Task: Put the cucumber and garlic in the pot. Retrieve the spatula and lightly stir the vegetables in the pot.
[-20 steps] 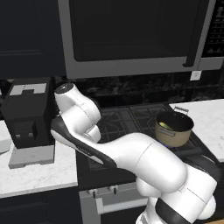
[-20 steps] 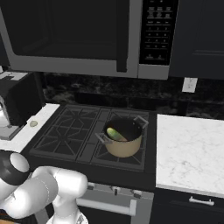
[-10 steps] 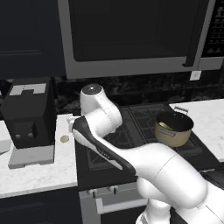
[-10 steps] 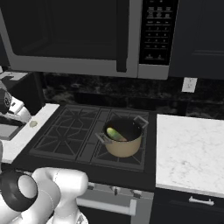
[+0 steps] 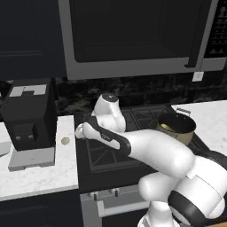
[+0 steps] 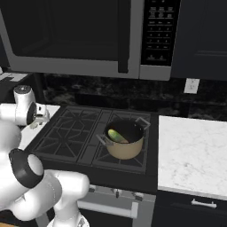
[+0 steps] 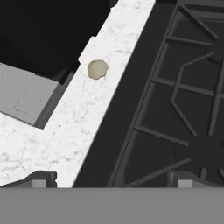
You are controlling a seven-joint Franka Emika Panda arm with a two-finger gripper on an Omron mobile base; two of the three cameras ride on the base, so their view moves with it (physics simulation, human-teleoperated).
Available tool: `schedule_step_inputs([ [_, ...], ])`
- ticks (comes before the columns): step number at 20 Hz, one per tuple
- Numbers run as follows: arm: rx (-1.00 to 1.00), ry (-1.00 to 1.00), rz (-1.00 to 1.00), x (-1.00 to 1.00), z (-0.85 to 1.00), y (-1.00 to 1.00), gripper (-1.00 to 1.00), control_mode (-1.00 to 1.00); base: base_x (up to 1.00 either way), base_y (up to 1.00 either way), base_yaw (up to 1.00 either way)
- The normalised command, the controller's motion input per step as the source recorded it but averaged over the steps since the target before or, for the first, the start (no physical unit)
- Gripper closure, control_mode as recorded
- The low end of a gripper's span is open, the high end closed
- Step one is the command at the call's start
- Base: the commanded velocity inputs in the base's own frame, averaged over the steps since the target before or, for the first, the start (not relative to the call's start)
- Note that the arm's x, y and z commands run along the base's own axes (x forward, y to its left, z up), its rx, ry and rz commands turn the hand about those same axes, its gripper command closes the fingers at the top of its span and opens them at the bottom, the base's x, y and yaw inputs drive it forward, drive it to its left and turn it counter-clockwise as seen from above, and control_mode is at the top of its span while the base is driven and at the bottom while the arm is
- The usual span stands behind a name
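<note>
The hand hangs over the seam between the stove and the pale marbled worktop, with its two finger tips standing wide apart and nothing between them. The garlic lies on the worktop ahead of the hand and toward the side of one finger tip in the hand view, up and left in that picture, well apart from the tips and just beside the dark coffee machine. In the left base view the garlic sits on the strip of worktop between the machine's grey base and the stove edge, to the left of the arm's wrist. It is a small, round, beige-olive bulb with no evident long axis, so the angle of approach should matter little. The reach must judgeably carry the hand further over the worktop toward the machine before descending. The closeness of the machine's base is a likely point of risk for the outer finger. The pot stands on the front right burner in the right base view, cream-tan with a dark interior. The cucumber already lies inside it, yellow-green and tilted against the wall. The spatula cannot be made out.
</note>
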Motion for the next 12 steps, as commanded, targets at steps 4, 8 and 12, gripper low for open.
schedule_step_inputs([
  [4,-0.14,0.18,0.06,0.39,0.0,0.83,-1.0,-1.0,0.0,0.0,0.0],
  [8,-0.22,0.21,0.04,0.29,0.0,0.75,-1.0,-1.0,0.0,0.0,0.0],
  [12,-0.18,0.06,0.1,0.34,-0.12,0.2,-1.0,-1.0,0.0,0.0,0.0],
])
